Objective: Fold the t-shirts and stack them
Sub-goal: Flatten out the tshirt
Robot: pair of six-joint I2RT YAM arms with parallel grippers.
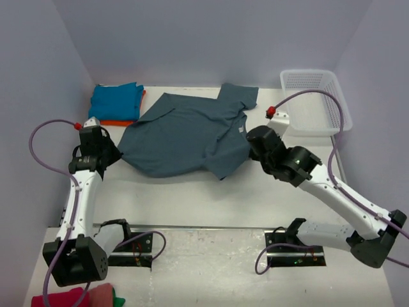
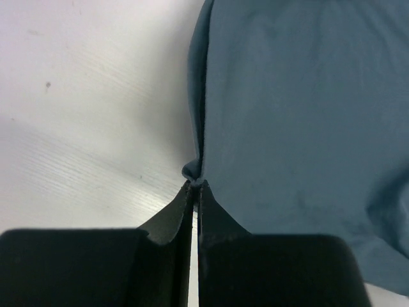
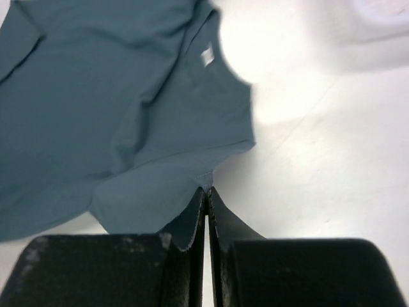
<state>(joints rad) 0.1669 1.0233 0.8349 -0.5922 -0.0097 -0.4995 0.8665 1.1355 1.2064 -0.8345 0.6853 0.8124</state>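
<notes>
The large slate-blue t-shirt (image 1: 188,134) lies spread on the white table, collar toward the right. My left gripper (image 1: 112,153) is shut on its left edge; in the left wrist view the fingertips (image 2: 195,185) pinch a small fold of the shirt (image 2: 300,115). My right gripper (image 1: 251,146) is shut on the shirt's right edge; in the right wrist view the tips (image 3: 207,190) pinch the edge of the shirt (image 3: 115,102) near the collar. The turquoise t-shirt (image 1: 116,100) lies folded on the orange t-shirt (image 1: 118,121) at the back left.
A white mesh basket (image 1: 314,99) stands at the back right. Red and green cloth (image 1: 83,297) lies off the table at the front left. Purple walls close in the table on three sides.
</notes>
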